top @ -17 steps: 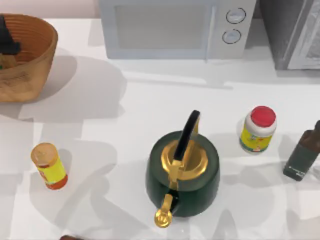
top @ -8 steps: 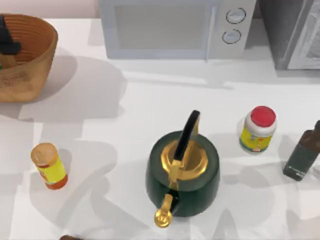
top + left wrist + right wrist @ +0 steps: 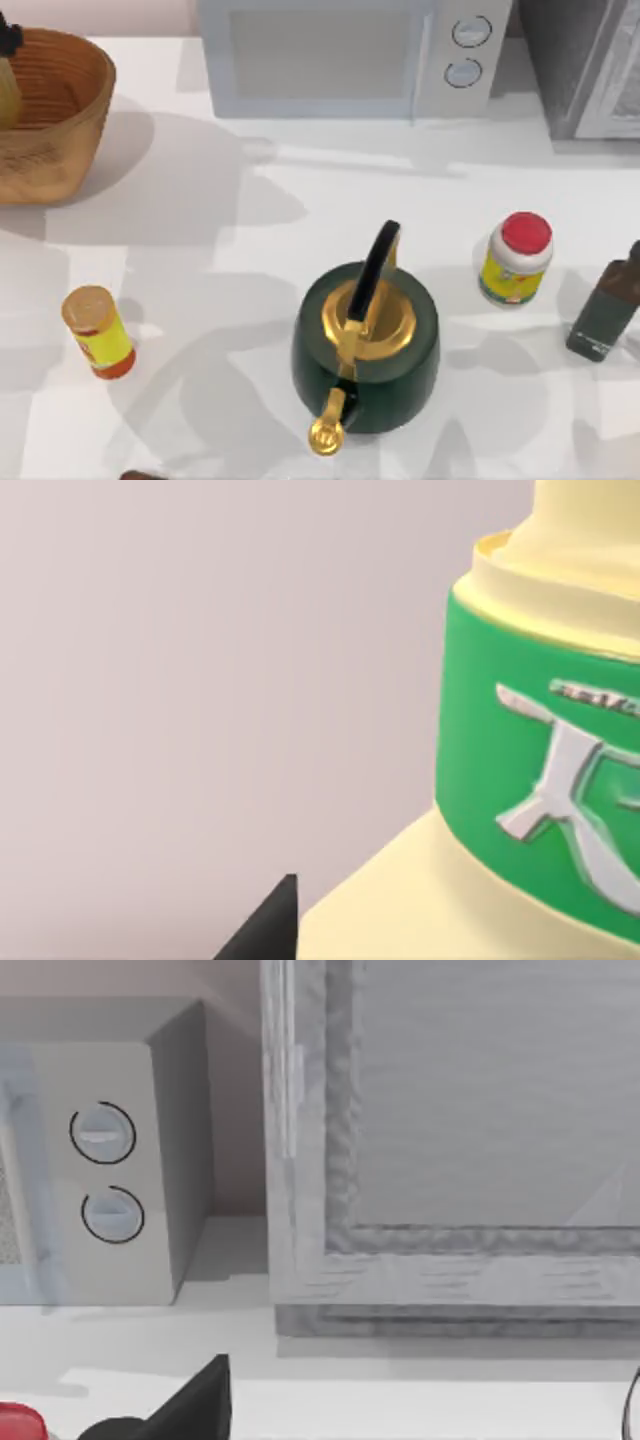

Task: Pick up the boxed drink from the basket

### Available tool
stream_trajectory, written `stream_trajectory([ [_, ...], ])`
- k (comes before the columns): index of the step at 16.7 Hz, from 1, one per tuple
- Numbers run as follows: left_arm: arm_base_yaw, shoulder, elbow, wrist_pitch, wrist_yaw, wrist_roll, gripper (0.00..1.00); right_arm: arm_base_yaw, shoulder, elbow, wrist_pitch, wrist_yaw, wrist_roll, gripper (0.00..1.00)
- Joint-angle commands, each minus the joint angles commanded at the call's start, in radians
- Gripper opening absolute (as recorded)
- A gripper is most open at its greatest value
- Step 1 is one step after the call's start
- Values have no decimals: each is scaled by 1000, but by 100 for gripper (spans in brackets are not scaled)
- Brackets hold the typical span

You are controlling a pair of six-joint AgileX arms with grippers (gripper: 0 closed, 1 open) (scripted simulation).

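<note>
**Boxed drink in the left end effector, at the far-left edge above the basket**

The boxed drink (image 3: 520,770) is a pale yellow carton with a glossy green band and a stepped, narrower top. It is probably light, smooth enough to slip, and its thin walls would dent under a hard squeeze, so the flat sides of the broad body are the best place to hold it. In the top view it sits at the far-left edge, over the basket (image 3: 80,110), with the left end effector (image 3: 8,38) apparently closed on it. The basket is stiff, ribbed orange-brown wicker on a smooth white counter (image 3: 250,250). The right end effector (image 3: 195,1410) idles on the right, facing the microwave (image 3: 110,1160); I cannot tell how far open it is.
</note>
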Motion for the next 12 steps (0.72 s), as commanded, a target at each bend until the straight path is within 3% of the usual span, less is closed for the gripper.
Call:
stream_trajectory([
  [6,0,-173,127,-308,-4,1,0,0,0,0,0,0,0,100],
  [12,1,-210,154,-364,-4,1,0,0,0,0,0,0,0,100],
])
